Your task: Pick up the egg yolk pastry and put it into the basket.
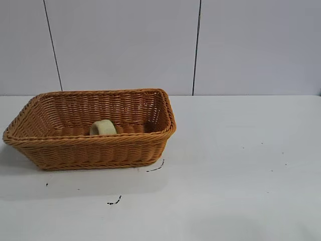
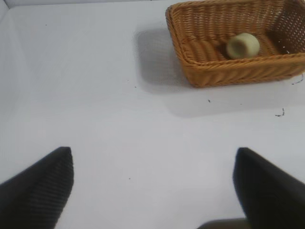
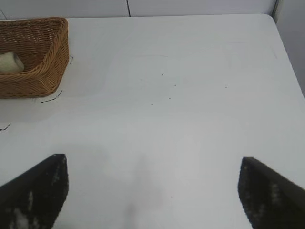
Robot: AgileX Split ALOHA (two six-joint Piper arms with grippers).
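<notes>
The egg yolk pastry [image 1: 103,127], a small pale yellow-cream puck, lies on its side inside the basket [image 1: 90,150], an orange-brown woven wicker basket at the table's left. The pastry also shows in the left wrist view [image 2: 242,46] and the right wrist view [image 3: 10,62], within the basket [image 2: 228,71] [image 3: 43,71]. My left gripper [image 2: 153,164] is open and empty, well away from the basket over bare table. My right gripper [image 3: 153,169] is open and empty, far to the basket's side. Neither arm shows in the exterior view.
The white table [image 1: 241,165] carries a few small black marks [image 1: 114,202] in front of the basket. A panelled wall stands behind. The table's far corner and edge show in the right wrist view [image 3: 271,21].
</notes>
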